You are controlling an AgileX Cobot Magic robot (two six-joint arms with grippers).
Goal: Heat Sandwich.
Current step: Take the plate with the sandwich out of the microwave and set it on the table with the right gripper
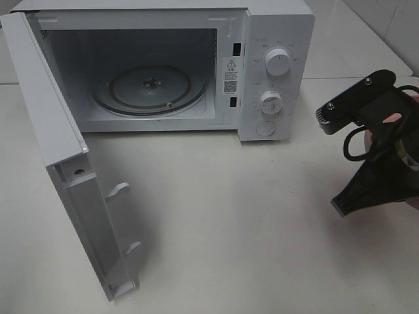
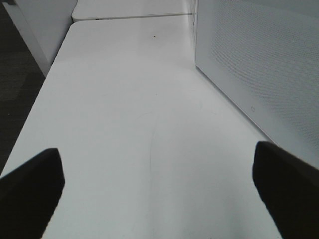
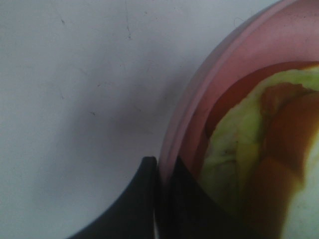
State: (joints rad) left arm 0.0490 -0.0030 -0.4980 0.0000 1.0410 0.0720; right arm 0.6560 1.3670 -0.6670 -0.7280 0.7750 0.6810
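Right gripper (image 3: 160,199): jaws pinched on the rim of the pink plate (image 3: 224,74), one finger outside, one inside.
Sandwich (image 3: 249,164): on the plate, just inside the gripped rim; blurred, cut off at the frame edge.
High view: plate and sandwich hidden behind the right arm (image 1: 380,150).
Left gripper (image 2: 159,189): spread wide over bare table (image 2: 124,99), beside the microwave (image 1: 278,65) wall.
Microwave door (image 1: 78,176): swung open; glass turntable (image 1: 150,88) bare.

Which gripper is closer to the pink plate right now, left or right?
Right. The right gripper has its jaws shut on the rim of the pink plate, which carries the sandwich. The left gripper hangs open over bare table beside the microwave door; no plate shows there.
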